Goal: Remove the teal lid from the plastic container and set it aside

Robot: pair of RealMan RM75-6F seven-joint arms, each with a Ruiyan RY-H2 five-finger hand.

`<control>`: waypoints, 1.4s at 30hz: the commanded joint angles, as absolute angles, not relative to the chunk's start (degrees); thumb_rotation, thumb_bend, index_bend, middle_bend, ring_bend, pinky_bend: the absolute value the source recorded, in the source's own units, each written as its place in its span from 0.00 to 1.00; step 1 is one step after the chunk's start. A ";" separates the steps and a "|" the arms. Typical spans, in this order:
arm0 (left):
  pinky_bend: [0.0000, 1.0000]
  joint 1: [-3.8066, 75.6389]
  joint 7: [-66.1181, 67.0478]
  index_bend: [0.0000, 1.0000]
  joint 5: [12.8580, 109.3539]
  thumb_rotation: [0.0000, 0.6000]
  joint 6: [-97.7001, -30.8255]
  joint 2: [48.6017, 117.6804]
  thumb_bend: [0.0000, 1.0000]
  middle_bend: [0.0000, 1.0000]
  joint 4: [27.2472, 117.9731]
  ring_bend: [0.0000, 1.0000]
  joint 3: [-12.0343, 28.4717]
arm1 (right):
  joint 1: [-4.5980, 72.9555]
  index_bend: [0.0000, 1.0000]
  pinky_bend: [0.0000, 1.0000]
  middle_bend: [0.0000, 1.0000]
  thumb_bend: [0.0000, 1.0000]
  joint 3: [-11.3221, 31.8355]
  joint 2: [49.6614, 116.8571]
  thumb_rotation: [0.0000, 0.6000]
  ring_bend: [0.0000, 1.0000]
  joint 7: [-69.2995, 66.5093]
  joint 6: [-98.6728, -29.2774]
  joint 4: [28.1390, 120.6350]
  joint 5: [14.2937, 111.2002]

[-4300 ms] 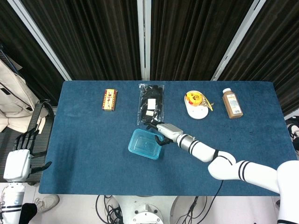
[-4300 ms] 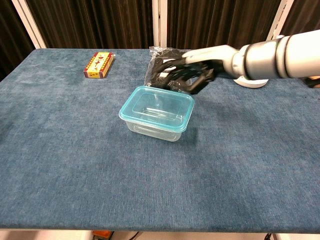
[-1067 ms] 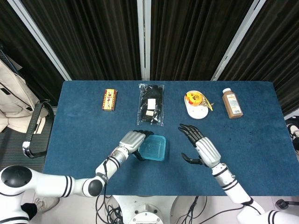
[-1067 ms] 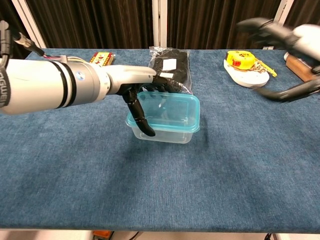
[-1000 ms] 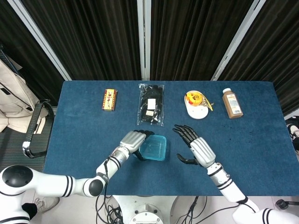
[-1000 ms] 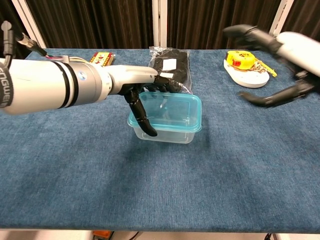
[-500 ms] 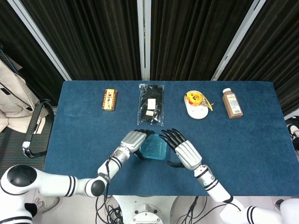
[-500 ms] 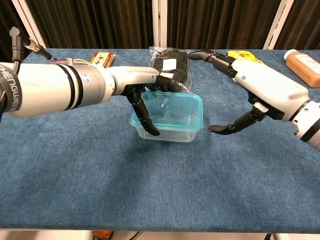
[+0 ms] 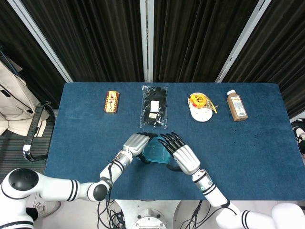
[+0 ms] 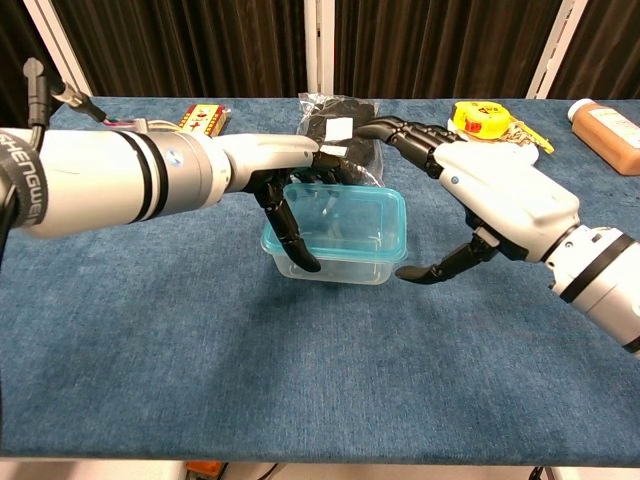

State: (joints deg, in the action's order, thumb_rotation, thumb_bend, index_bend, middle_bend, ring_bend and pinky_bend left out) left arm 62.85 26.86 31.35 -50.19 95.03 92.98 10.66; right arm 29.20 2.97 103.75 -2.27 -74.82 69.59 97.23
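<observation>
Beside the plastic container [image 10: 330, 262], left hand [image 10: 290, 195] grips its teal lid [image 10: 345, 222] edge; right hand [image 10: 478, 205] hovers spread.

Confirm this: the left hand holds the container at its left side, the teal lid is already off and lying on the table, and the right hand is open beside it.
Not quite. The teal lid is still on the plastic container, as the chest view shows. The rest stands: the left hand holds the container at its left side, and the right hand is open beside it.
</observation>
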 commanded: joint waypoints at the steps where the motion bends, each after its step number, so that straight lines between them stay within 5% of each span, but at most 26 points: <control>1: 0.22 62.84 26.75 0.25 31.43 1.00 -50.32 95.10 0.00 0.24 92.93 0.20 10.61 | 29.35 0.00 0.00 0.00 0.02 3.02 105.71 1.00 0.00 -3.59 -76.22 66.96 97.68; 37: 0.21 62.78 28.88 0.25 31.77 1.00 -52.84 95.90 0.00 0.24 92.46 0.20 9.37 | 31.33 0.00 0.00 0.00 0.03 4.48 107.38 1.00 0.00 -4.26 -77.44 65.52 95.79; 42: 0.21 62.33 27.97 0.24 32.70 1.00 -52.66 95.53 0.00 0.23 92.93 0.20 9.83 | 31.23 0.00 0.00 0.00 0.15 4.44 107.83 1.00 0.00 -5.42 -78.25 64.92 95.82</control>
State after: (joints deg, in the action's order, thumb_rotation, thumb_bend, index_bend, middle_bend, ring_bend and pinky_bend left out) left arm 62.43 28.12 32.54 -52.73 95.62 92.83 9.75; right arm 31.27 4.45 107.72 -5.26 -78.11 65.07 95.80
